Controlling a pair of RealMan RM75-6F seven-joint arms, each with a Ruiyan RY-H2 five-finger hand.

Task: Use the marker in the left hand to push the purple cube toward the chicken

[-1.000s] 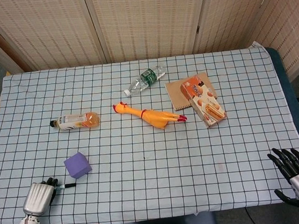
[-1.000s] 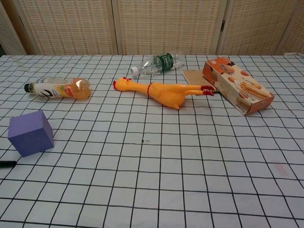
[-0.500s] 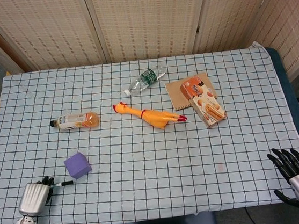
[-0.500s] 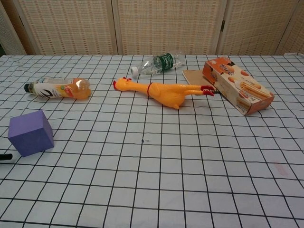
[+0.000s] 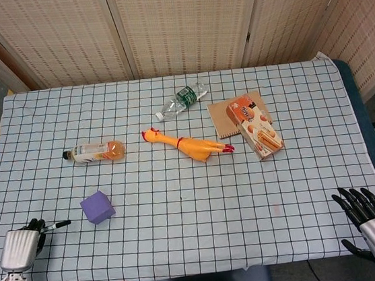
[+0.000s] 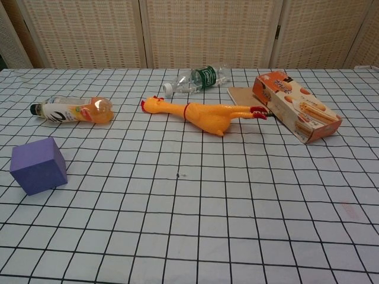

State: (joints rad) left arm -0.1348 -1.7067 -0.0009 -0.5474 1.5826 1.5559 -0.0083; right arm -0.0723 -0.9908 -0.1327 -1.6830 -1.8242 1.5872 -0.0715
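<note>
My left robot hand (image 5: 18, 246) sits at the near left corner of the tabletop (image 5: 185, 236), fingers curled around the marker (image 5: 53, 225), whose tip points right toward the purple cube (image 5: 97, 207) but stands apart from it. The cube rests flat on the checked cloth, well apart from the chicken (image 5: 186, 144), which lies on its side near the middle. My right robot hand (image 5: 371, 218) holds nothing, fingers spread, at the near right edge.
</note>
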